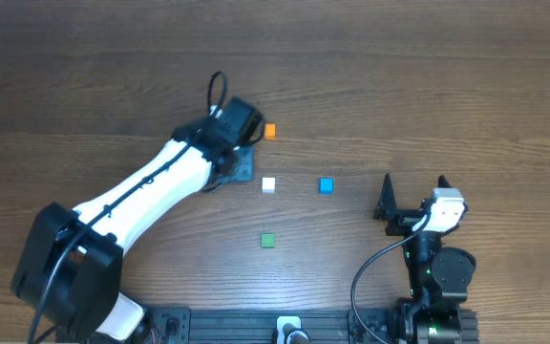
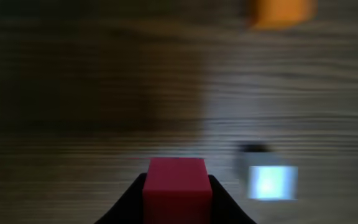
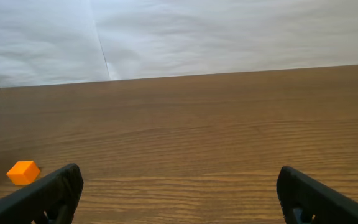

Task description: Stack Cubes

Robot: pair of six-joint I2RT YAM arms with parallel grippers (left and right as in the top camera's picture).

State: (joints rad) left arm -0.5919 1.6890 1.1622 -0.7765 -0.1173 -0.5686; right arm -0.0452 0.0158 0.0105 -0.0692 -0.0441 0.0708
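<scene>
My left gripper [image 2: 177, 202] is shut on a red cube [image 2: 177, 183], held just above the wooden table. In the top view the left gripper [image 1: 241, 164] sits left of the white cube [image 1: 268, 184] and below the orange cube [image 1: 270, 131]. The left wrist view has the white cube [image 2: 272, 182] blurred beside the red one and the orange cube [image 2: 281, 12] farther off. A blue cube [image 1: 326, 184] lies right of the white one, and a green cube [image 1: 267, 241] lies nearer the arm bases. My right gripper [image 1: 414, 196] rests open near its base, nothing between its fingers.
The wooden table [image 1: 428, 86] is bare across the back and right side. The right wrist view looks over the table toward a white wall [image 3: 229, 31], with the orange cube [image 3: 22, 172] at the lower left.
</scene>
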